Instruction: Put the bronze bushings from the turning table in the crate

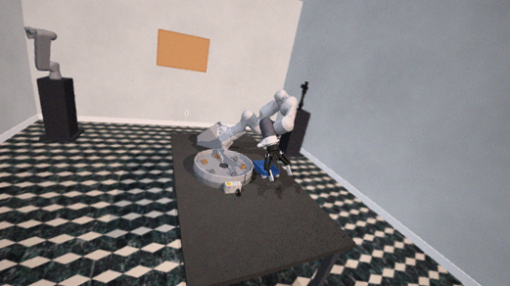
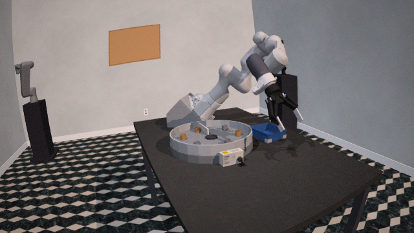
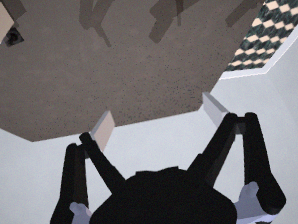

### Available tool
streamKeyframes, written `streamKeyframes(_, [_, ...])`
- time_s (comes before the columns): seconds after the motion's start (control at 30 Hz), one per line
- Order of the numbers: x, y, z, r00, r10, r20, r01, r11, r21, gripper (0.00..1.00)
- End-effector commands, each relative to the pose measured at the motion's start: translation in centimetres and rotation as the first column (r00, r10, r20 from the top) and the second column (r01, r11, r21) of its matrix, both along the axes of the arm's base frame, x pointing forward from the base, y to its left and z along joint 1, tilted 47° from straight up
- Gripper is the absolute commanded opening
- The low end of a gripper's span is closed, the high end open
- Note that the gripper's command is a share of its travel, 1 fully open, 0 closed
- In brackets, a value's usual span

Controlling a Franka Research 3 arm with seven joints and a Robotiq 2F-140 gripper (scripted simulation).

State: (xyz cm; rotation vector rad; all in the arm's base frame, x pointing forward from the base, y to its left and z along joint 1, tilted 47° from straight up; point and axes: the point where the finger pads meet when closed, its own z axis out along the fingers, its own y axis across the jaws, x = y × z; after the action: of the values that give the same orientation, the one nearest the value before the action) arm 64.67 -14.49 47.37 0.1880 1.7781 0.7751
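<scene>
So the gripper [image 2: 286,114] hangs with jaws spread wide and nothing in them, right beside the blue crate [image 2: 267,132]. Three bronze bushings [image 2: 183,136] sit on the turning table [image 2: 194,152], at roughly 9, 11 and 2 o'clock around its hub. The crate is at the table's 3 o'clock on the tabletop [image 2: 275,181].

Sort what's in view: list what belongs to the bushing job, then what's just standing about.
Job:
- bronze bushings
- steel bushings
- turning table
- blue crate
- gripper, open, empty

Standing about:
- small white box at the turning table's front
- orange wall panel
- grey arm on a pedestal
</scene>
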Motion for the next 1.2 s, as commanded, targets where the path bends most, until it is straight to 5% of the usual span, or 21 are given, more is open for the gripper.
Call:
streamKeyframes(0.0, [-1.9,-2.1,-3.2,0.995,0.014,-0.099,-0.009,0.999,0.05,1.0])
streamKeyframes(0.2, [-5.5,-6.2,-8.3,0.976,-0.002,-0.216,0.016,0.998,0.066,1.0])
streamKeyframes(0.27, [-5.5,-6.2,-8.3,0.976,-0.002,-0.216,0.016,0.998,0.066,1.0])
streamKeyframes(0.3, [-7.2,-7.7,-10.5,0.964,-0.007,-0.266,0.028,0.997,0.076,1.0])
streamKeyframes(0.63, [-14.5,-12.1,-17.7,0.897,-0.016,-0.441,0.079,0.989,0.125,1.0])
streamKeyframes(0.77, [-17.9,-13.4,-20.5,0.86,-0.013,-0.509,0.104,0.983,0.15,1.0])
streamKeyframes(0.83, [-17.9,-13.4,-20.5,0.86,-0.013,-0.509,0.104,0.983,0.15,1.0])
streamKeyframes(0.87, [-20.1,-14.0,-22.2,0.834,-0.009,-0.551,0.121,0.978,0.168,1.0])
streamKeyframes(1.17, [-27.9,-15.1,-27.2,0.735,0.019,-0.678,0.187,0.955,0.229,1.0])
